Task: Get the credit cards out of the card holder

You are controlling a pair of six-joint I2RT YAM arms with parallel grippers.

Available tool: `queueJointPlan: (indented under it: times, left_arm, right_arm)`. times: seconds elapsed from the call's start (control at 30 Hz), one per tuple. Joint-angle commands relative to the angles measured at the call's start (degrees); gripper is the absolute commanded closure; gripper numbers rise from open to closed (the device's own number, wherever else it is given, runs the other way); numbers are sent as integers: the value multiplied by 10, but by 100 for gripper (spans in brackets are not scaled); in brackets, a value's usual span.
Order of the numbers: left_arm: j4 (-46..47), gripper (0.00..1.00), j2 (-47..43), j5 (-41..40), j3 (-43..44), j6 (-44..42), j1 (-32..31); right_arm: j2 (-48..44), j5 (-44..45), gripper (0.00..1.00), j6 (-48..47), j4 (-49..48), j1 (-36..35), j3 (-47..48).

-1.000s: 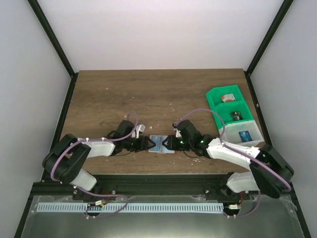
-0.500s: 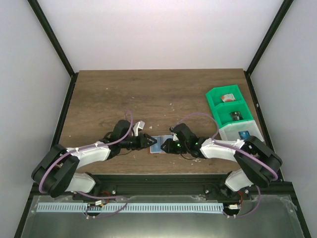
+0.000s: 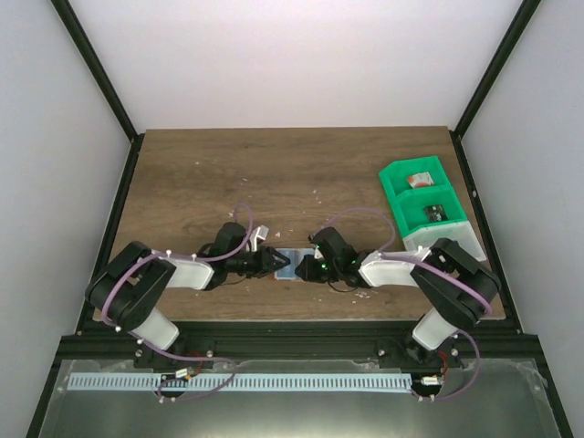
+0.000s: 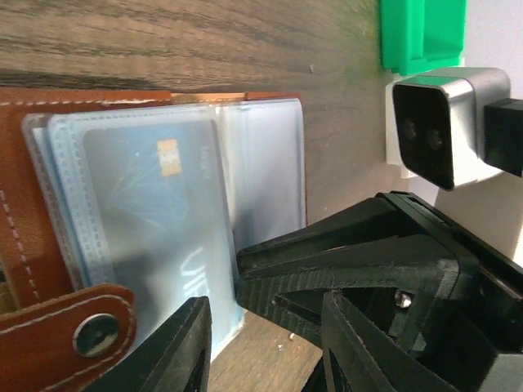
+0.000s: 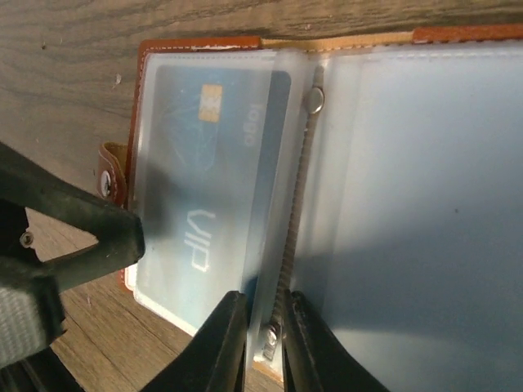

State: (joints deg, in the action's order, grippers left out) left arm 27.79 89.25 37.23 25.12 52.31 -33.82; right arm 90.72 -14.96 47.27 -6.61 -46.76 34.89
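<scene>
The card holder [image 3: 292,263] lies open on the table between both grippers, brown leather rim [image 5: 196,42] around clear sleeves. A blue credit card [image 5: 204,180] marked VIP sits in the left sleeve, also seen in the left wrist view [image 4: 147,212]. My right gripper [image 5: 265,347] has its jaws narrowed onto the sleeve edge and metal spine at the holder's near middle. My left gripper [image 4: 265,351] is open at the holder's left edge, one finger [image 4: 188,343] over the card's corner, only bare wood between its jaws. From above, the left gripper [image 3: 276,263] and right gripper [image 3: 308,267] nearly meet.
Two green bins [image 3: 422,196] stand at the right; one holds a reddish-white card [image 3: 420,179], the other a dark card [image 3: 434,213]. A white bin [image 3: 429,239] sits just below them, partly behind the right arm. The snap tab [image 4: 82,327] pokes out at the holder's left.
Both grippers have narrowed their jaws. The right one has come down onto the holder's middle and pinched the sleeve edge. The left one stays at the holder's left edge.
</scene>
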Motion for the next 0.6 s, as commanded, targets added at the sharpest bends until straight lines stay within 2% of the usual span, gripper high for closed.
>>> queueJointPlan:
  times: [0.0, 0.27, 0.57]
  left_arm:
    - [33, 60, 21, 11, 0, -5, 10]
    - [-83, 58, -12, -66, 10, -67, 20]
    - [-12, 62, 20, -23, -9, -42, 20]
  right_arm:
    - [10, 24, 87, -4, 3, -5, -4]
    - [20, 17, 92, 1, -17, -5, -23]
    - [18, 11, 92, 4, -25, -5, -23]
